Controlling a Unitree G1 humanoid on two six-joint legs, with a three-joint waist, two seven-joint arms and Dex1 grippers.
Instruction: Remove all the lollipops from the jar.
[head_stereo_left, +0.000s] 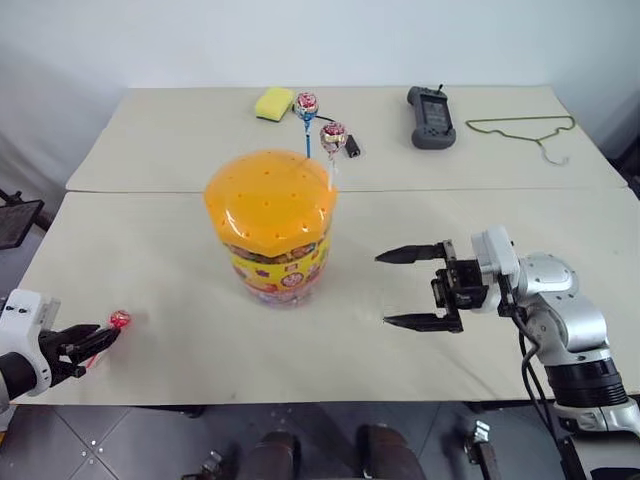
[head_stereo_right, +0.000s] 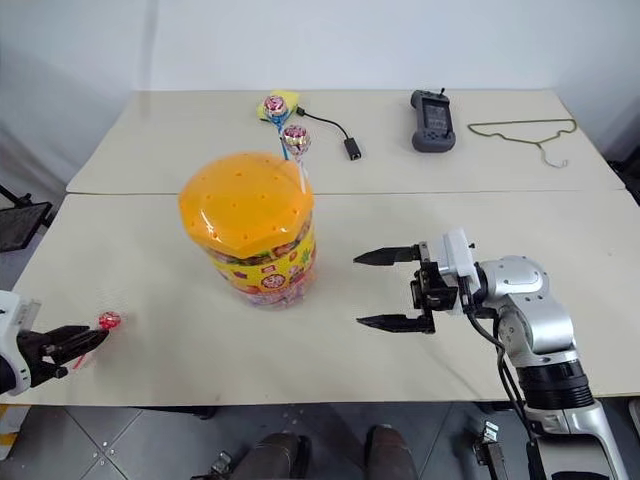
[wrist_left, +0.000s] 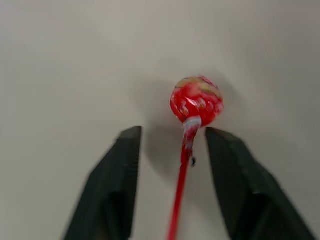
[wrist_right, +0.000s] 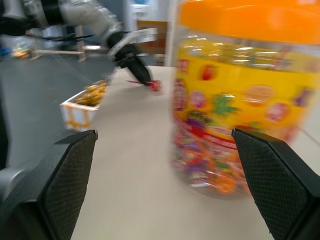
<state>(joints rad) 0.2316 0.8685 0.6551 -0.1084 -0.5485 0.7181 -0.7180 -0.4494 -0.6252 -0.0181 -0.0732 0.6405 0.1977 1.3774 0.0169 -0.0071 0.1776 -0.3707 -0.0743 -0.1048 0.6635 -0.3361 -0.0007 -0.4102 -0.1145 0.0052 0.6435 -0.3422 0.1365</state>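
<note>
The jar, a clear tub with an orange dotted lid and a yellow label, stands mid-table. Two lollipops stick up from the lid's far right side, one on a blue stick and one on a white stick. A third lollipop, red-sticked, lies at the table's front left corner. My left gripper is open there, its fingers either side of the red stick without touching it. My right gripper hangs open to the right of the jar, pointing at it, with nothing between its fingers.
At the table's back lie a yellow sponge, a small black cable adapter, a black handheld device and a green wire hanger. The front table edge runs near the left gripper.
</note>
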